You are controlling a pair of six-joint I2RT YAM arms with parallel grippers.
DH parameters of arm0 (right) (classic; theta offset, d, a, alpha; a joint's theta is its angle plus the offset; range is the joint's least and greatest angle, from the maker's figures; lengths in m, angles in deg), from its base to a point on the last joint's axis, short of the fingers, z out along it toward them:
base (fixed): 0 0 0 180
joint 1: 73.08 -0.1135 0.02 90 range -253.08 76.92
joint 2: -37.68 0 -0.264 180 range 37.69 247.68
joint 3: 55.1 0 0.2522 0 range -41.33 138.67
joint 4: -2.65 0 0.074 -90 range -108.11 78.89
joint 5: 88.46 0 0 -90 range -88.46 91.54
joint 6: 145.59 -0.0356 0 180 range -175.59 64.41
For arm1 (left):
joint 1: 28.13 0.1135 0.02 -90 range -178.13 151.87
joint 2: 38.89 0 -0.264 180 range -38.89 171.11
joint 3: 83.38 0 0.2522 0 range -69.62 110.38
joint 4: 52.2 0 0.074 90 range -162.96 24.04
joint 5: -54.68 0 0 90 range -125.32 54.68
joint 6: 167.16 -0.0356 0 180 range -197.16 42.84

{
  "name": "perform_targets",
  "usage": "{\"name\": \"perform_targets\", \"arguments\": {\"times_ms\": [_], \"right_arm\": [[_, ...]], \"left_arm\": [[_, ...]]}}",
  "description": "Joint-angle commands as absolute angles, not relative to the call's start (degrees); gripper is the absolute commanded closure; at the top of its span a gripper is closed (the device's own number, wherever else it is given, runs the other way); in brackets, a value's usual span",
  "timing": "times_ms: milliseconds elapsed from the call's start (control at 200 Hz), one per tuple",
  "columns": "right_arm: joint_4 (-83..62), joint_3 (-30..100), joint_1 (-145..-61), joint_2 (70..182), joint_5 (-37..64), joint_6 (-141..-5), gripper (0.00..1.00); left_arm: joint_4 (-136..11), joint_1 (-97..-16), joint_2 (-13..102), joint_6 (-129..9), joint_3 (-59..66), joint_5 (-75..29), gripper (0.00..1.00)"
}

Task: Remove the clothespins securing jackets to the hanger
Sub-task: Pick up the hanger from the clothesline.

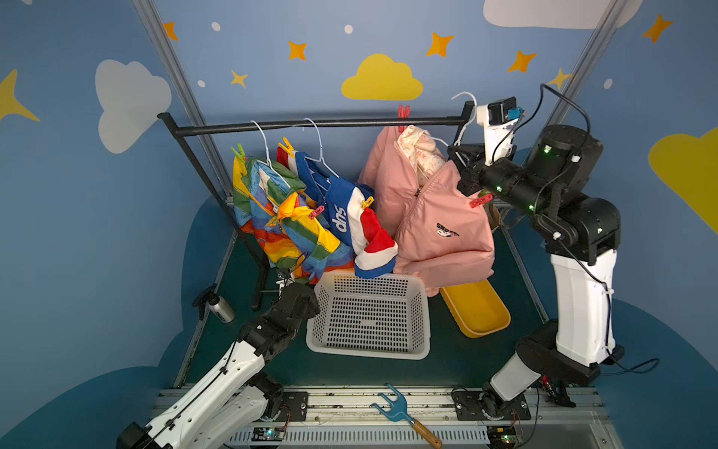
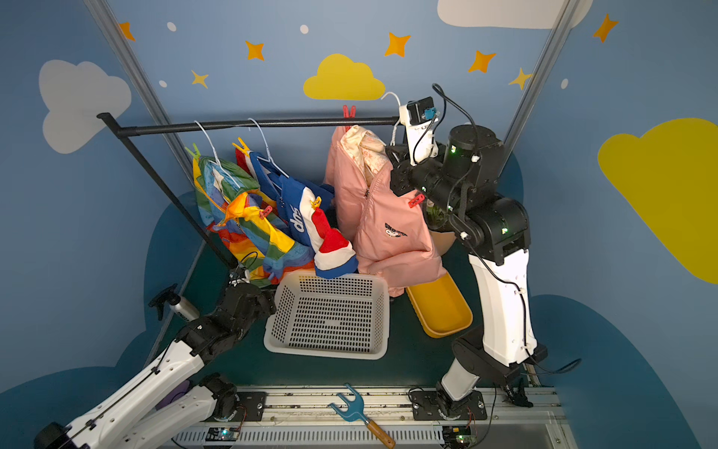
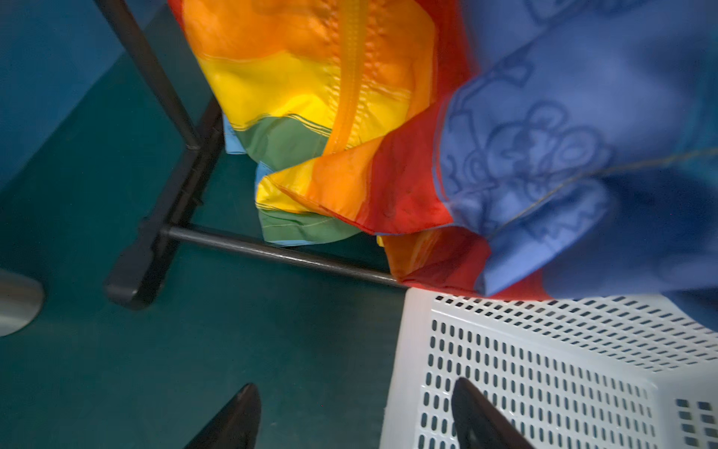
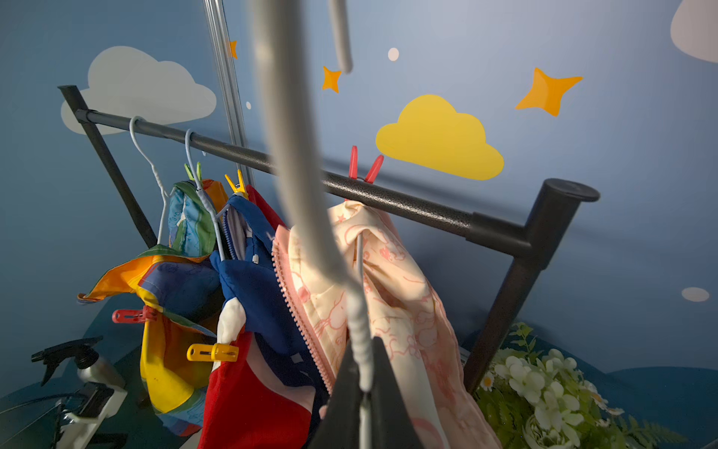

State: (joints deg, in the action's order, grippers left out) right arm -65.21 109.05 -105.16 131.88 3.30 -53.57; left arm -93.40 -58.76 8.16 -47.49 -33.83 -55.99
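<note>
Right pincer (image 4: pixel 363 385) clamped on white hanger (image 4: pixel 295 155), left pincer (image 3: pixel 356 388) gaping, empty, beside basket (image 3: pixel 544 350)

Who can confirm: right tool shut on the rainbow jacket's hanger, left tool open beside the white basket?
One error: the right tool is shut on the pink jacket's hanger, as the right wrist view shows. The left tool is open beside the white basket, as stated.

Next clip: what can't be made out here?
Left gripper: only fingertips show; bottom edge cuts the rest, left wrist view.
Red clothespin: clamping end hidden behind rail, right wrist view.
White hanger: blurred, too near, same view.
Pink jacket patch lettering: too small, both top views.
</note>
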Motion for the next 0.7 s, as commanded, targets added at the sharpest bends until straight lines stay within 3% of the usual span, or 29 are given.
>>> {"name": "perform_targets", "arguments": {"times_ms": [0,310,696], "right_arm": [[-59.65,110.13,-106.1,126.73,4.48,-53.19,1.0],[-58.33,110.6,-106.95,121.25,-0.52,-49.1,1.0],[-55.74,110.99,-106.83,121.41,-2.89,-45.78,1.0]], "left_arm": [[-91.58,-58.48,8.39,-47.41,-33.34,-49.61,0.23],[-91.41,-58.45,8.6,-46.82,-33.76,-46.13,0.24],[-95.98,-59.0,13.58,-42.88,-33.01,-42.25,0.35]]}}
